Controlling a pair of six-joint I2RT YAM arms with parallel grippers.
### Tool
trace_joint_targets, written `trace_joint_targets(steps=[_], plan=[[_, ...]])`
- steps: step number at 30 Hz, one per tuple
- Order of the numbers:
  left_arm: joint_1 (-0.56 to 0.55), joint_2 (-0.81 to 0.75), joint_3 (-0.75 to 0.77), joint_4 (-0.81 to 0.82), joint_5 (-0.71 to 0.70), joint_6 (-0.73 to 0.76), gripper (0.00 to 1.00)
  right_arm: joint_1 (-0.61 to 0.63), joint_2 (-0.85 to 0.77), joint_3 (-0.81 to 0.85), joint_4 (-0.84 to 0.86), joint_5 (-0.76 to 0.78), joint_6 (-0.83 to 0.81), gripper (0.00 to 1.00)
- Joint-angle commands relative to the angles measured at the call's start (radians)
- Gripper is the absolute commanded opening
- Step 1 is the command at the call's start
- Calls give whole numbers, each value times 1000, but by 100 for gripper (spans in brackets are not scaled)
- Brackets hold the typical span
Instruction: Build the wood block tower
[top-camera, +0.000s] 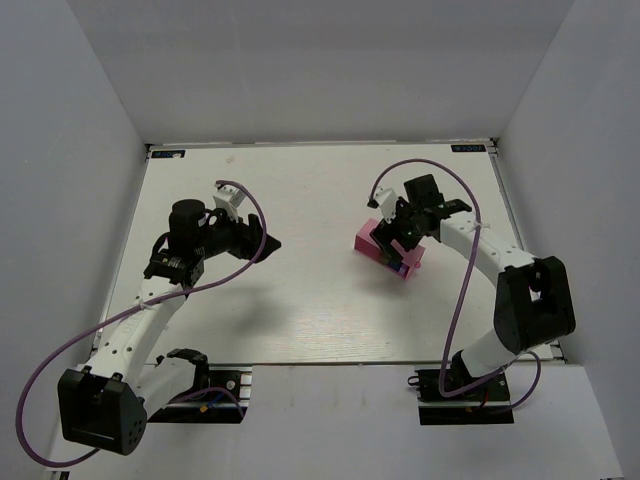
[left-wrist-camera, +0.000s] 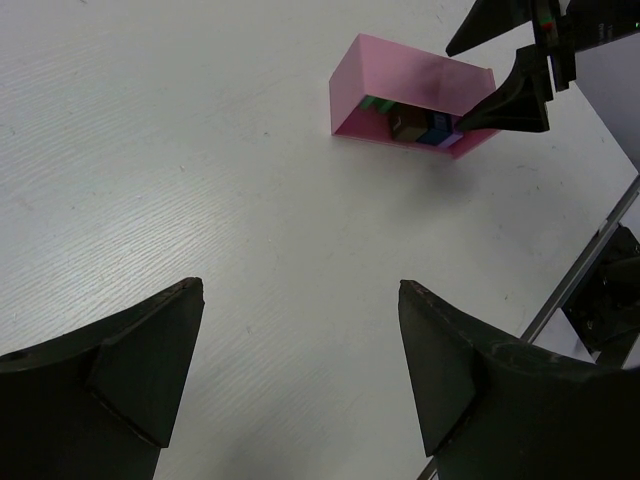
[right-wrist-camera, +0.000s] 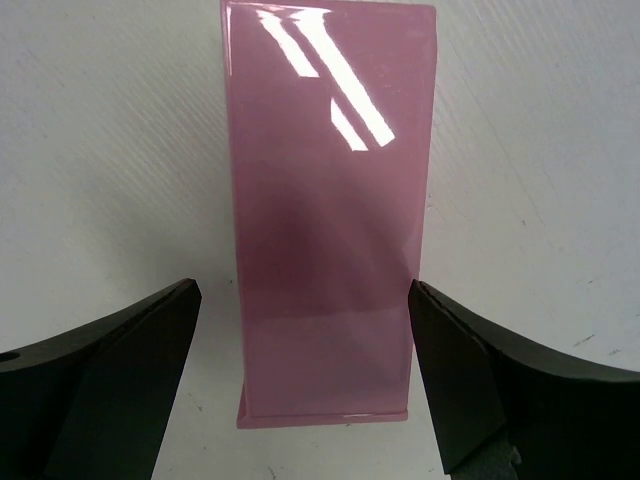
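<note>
Blocks (left-wrist-camera: 415, 125) sit bunched inside the pink tray (left-wrist-camera: 400, 65). From the left wrist view I can pick out a green piece, a brown one, then blue and purple, packed side by side along the tray's lower edge. I cannot tell whether any of them are stacked.

The tray is on the right half of the white surface (left-wrist-camera: 150, 150) and seems tipped up rather than lying flat, with its hollow side towards the left arm. In the right wrist view I get only its smooth, glossy back.

My right claw (right-wrist-camera: 305, 288) is spread wide and straddles the tray, one finger on each long side. The left finger clearly stands off the pink wall. The right finger is just beside the wall, and I cannot tell whether it touches. Nothing is clamped.

My left claw (left-wrist-camera: 300, 285) is well apart from the tray, over bare surface on the left half. Its fingers are parted with nothing between them, and it points across towards the tray.
</note>
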Motion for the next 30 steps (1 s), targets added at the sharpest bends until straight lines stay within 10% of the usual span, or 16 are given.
trace_joint_targets(steps=[1,30], plan=[[-3,-27,18,20,25,4,89,-16,10,11,-6,-31,-14,90],[-3,-27,8,20,25,4,91,-27,99,11,23,23,-12,88]])
